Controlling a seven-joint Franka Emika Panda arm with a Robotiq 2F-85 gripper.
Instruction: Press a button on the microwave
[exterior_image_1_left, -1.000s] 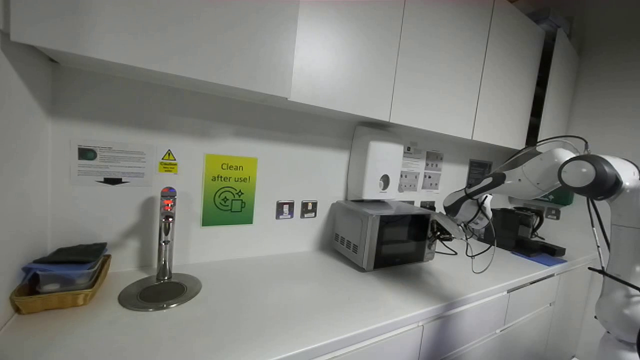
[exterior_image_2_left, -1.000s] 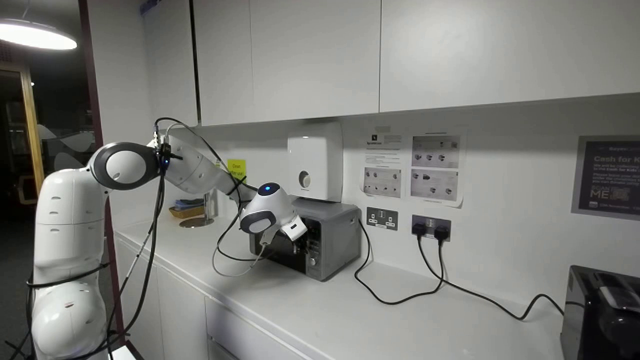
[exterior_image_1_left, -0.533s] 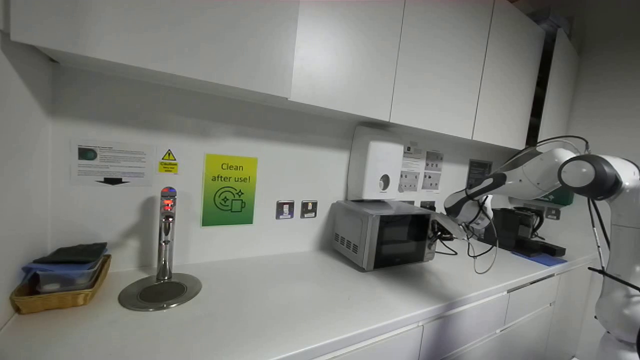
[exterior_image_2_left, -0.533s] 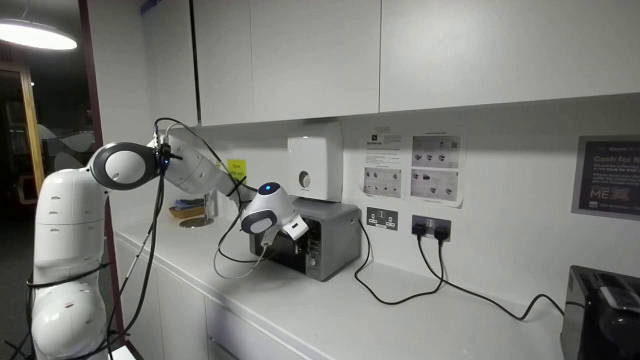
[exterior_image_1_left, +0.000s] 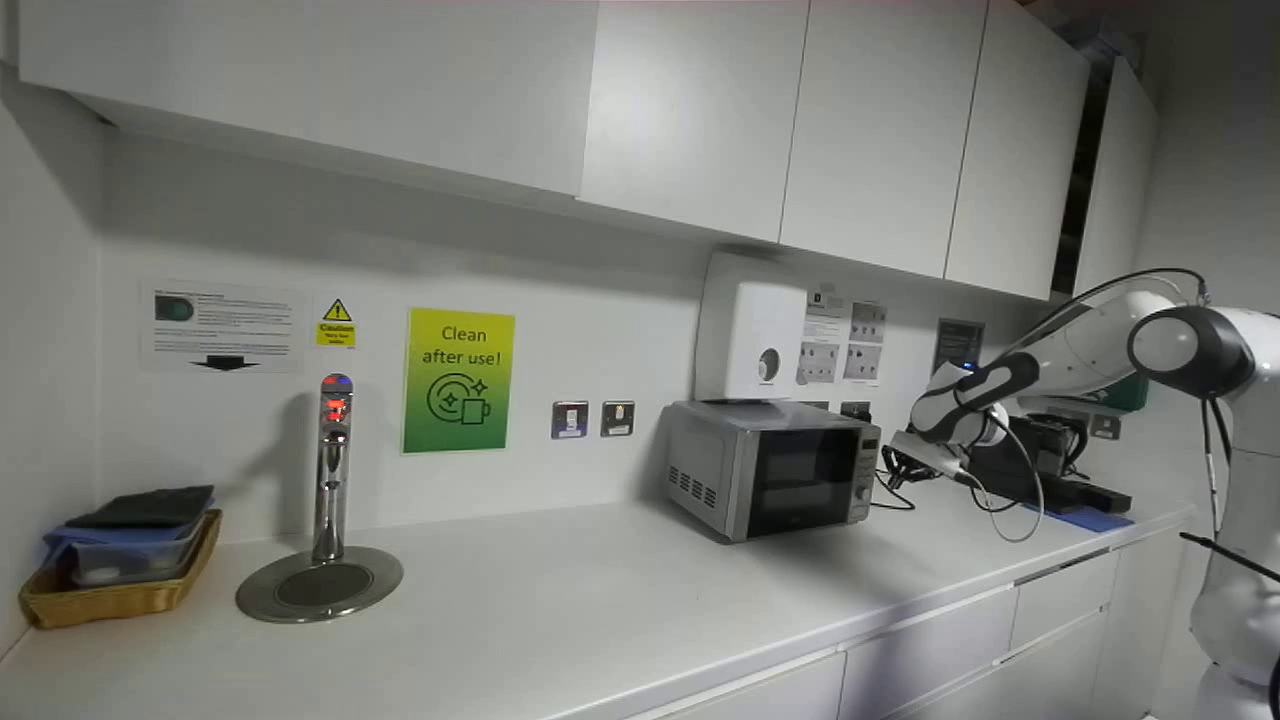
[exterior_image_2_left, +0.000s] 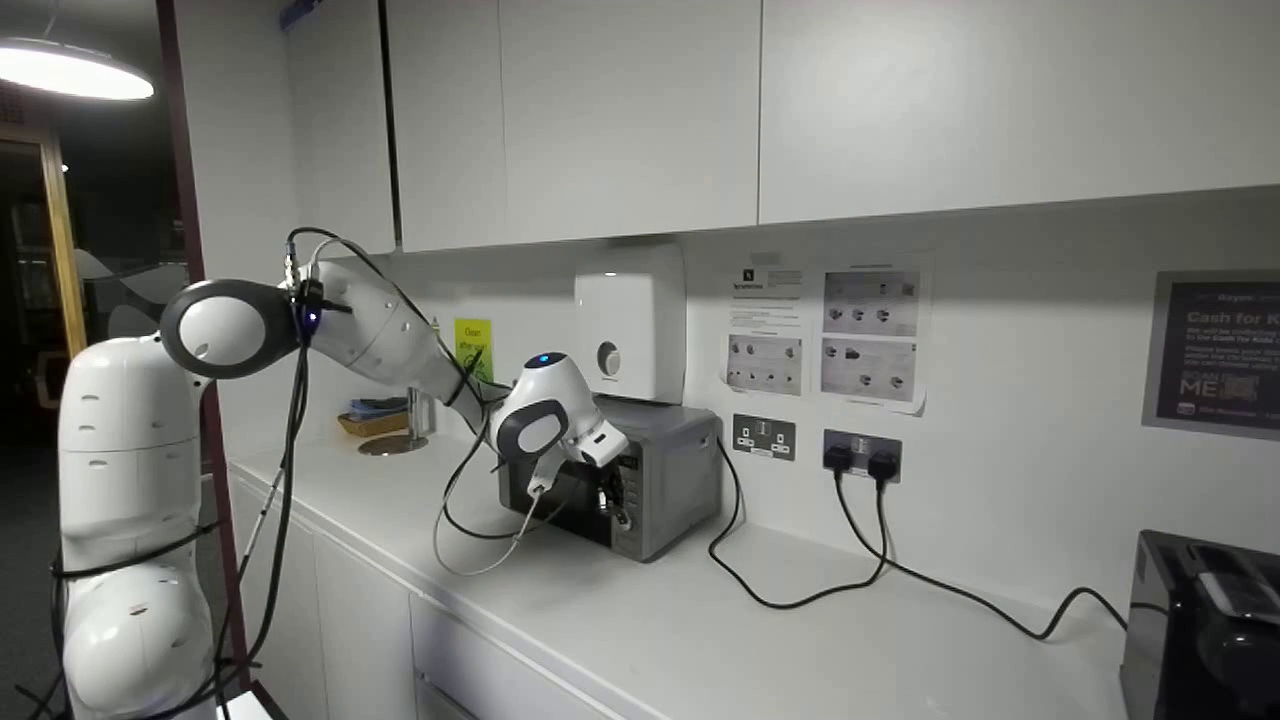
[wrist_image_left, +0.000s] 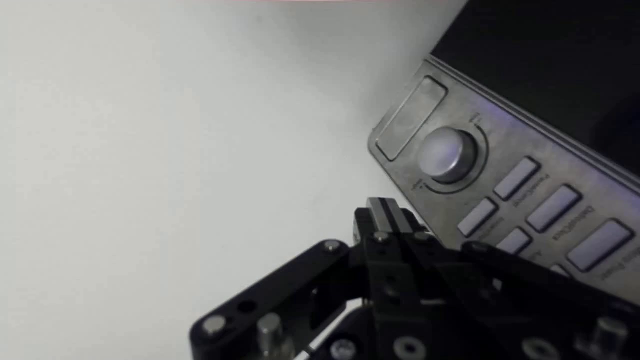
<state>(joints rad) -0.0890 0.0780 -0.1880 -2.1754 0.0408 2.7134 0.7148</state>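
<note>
The silver-grey microwave (exterior_image_1_left: 800, 478) stands on the counter with its door shut; it also shows in an exterior view (exterior_image_2_left: 680, 480). In the wrist view its control strip (wrist_image_left: 452, 215) fills the right side, with a round knob (wrist_image_left: 442, 154) and several pale buttons (wrist_image_left: 517, 178). Some buttons are hidden behind the gripper. My gripper (wrist_image_left: 390, 202) is shut with nothing between its fingers. In the wrist view its tips overlap the strip's edge. In an exterior view the gripper (exterior_image_1_left: 893, 480) is just right of the strip, with a small gap. It also shows before the microwave front (exterior_image_2_left: 608, 500).
A white wall dispenser (exterior_image_1_left: 750, 325) hangs above the microwave. Black cables (exterior_image_2_left: 790, 600) run over the counter (exterior_image_2_left: 800, 660) to the sockets. A black coffee machine (exterior_image_2_left: 1210, 630) stands farther along. A tap (exterior_image_1_left: 332, 470) and a basket (exterior_image_1_left: 120, 595) are at the far end.
The gripper has drawn back from the microwave's control strip, which it covered before in an exterior view. The arm's elbow has shifted back from the microwave, and the hand has turned slightly.
</note>
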